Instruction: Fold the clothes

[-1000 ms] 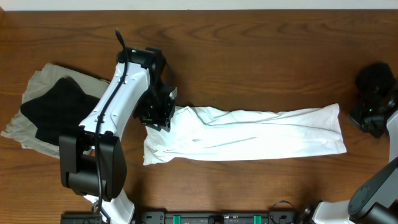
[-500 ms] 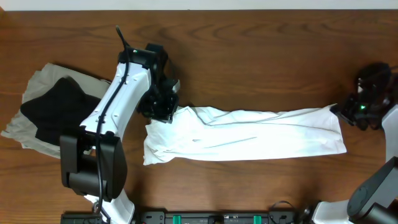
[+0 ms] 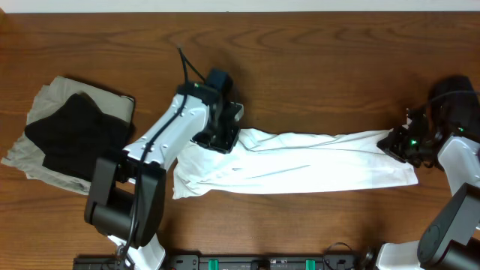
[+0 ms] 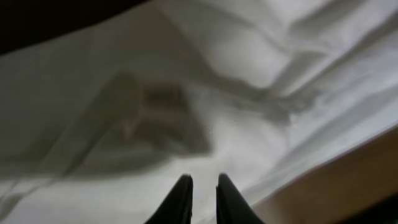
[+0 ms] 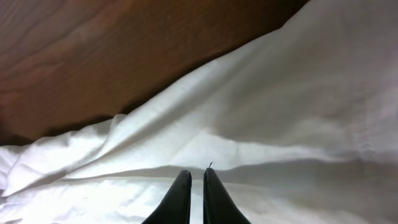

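Now left hand (image 3: 223, 139) farther along garment (image 3: 315, 161).

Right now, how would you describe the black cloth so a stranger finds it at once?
Go to the left end of the wooden table. A beige cloth lies there, and the black cloth rests on it. It is the only dark garment; the white one lies mid-table.

The long garment (image 3: 300, 161) is plain white. One small cloth (image 3: 71, 131) is black, another (image 3: 52, 91) beige. The desk (image 3: 315, 67) is dark brown with wood grain. The left arm (image 3: 161, 135) is white with black joints, its fingers (image 4: 182, 196) black.
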`<state>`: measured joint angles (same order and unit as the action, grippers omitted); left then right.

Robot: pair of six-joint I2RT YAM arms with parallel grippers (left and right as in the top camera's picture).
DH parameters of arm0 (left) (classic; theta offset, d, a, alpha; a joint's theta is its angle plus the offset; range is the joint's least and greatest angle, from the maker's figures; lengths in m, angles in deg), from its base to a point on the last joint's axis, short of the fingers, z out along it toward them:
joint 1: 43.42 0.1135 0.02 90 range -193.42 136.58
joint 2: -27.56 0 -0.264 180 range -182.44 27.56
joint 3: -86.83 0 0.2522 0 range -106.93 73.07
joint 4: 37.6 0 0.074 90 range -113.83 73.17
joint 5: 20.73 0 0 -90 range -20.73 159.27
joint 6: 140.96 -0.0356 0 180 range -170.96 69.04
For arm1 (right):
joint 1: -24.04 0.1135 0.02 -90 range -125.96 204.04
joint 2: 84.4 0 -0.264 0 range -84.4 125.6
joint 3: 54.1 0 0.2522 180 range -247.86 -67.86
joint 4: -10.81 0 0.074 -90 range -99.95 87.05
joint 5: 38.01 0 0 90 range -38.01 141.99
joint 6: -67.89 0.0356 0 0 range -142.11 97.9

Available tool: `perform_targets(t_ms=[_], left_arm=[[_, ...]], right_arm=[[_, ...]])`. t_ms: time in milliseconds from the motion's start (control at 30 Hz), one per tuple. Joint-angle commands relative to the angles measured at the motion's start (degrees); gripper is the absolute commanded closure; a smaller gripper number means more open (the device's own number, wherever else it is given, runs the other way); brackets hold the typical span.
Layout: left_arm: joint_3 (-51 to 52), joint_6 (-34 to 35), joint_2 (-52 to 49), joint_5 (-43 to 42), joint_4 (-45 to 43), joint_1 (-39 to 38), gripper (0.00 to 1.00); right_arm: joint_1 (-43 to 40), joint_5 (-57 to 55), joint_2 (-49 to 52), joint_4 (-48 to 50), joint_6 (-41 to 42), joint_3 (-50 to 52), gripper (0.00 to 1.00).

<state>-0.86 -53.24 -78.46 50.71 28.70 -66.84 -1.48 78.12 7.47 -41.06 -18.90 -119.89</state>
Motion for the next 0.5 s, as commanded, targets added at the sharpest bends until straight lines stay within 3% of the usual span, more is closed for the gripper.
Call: perform_targets(t_ms=[0,300,467], left_arm=[[4.72,2.78,-0.52,-0.31,-4.61,-0.83,0.85],[12.68,4.13,-0.52,-3.48,-13.66,-4.02,0.83],[12.94,4.09,-0.26,-3.48,-12.79,-3.98,0.66]], right_arm=[[0.42,0.66,0.17,0.68,-0.24,0.46,0.92],[0.42,0.63,0.17,1.53,-0.26,0.46,0.92],[0.42,0.61,0.17,1.7,-0.26,0.46,0.91]])
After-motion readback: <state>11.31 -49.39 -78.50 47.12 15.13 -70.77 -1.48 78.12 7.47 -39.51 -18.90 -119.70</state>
